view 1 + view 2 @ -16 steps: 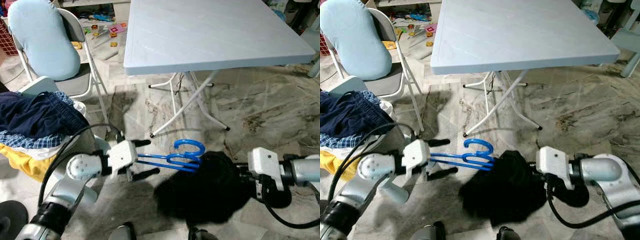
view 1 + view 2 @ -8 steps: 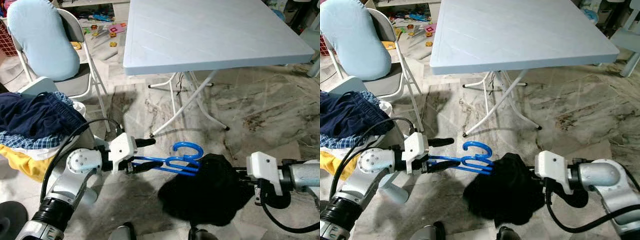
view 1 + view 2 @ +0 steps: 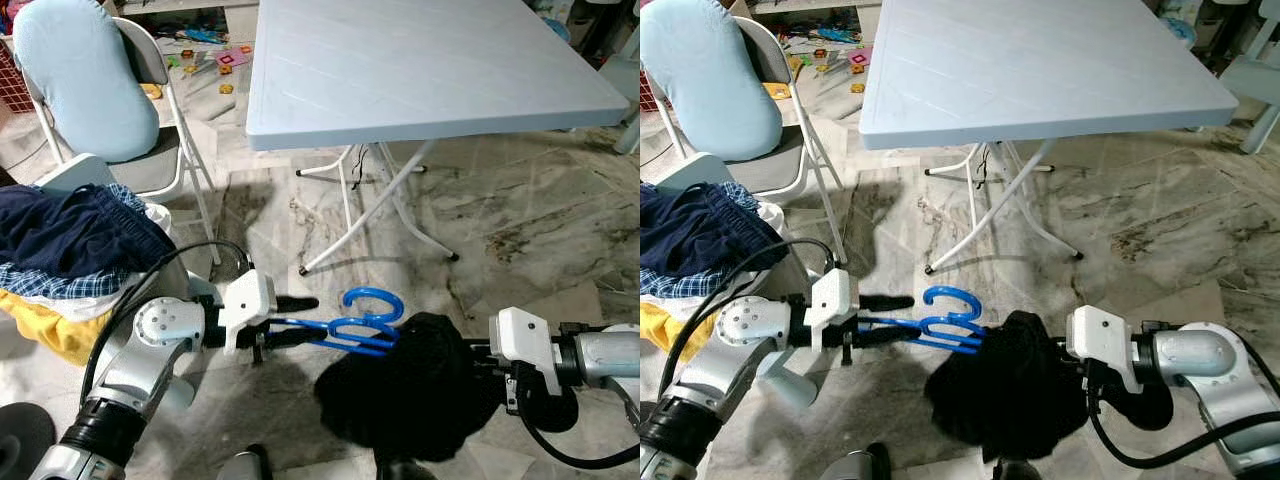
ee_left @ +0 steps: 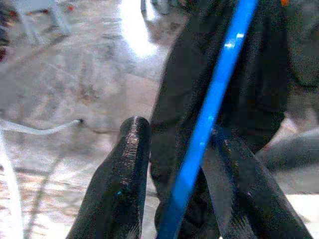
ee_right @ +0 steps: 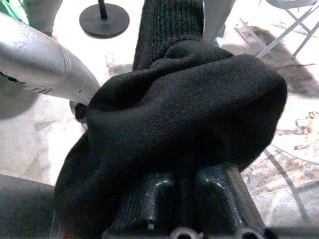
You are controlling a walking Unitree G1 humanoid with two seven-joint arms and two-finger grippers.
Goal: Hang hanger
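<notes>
At the far left a heap of clothes [image 3: 75, 240] sits beside a folding chair [image 3: 150, 110] with a pale blue cushion [image 3: 85, 75]. In front of it, low over the marble floor [image 3: 540, 220], the left gripper [image 3: 290, 318] has its two black fingers open around the bars of the blue hanger [image 3: 355, 325]; the left wrist view shows a blue bar running between the two fingers [image 4: 122, 189]. The hanger lies roughly level, its hook curling up toward the white folding table [image 3: 420, 60], whose near edge is above and beyond it. The hanger's far end is tucked into a black knitted garment [image 3: 410, 385] that hangs between the two arms. The right gripper [image 5: 187, 191], on the right, has its fingers pinched tight on a fold of that garment
</notes>
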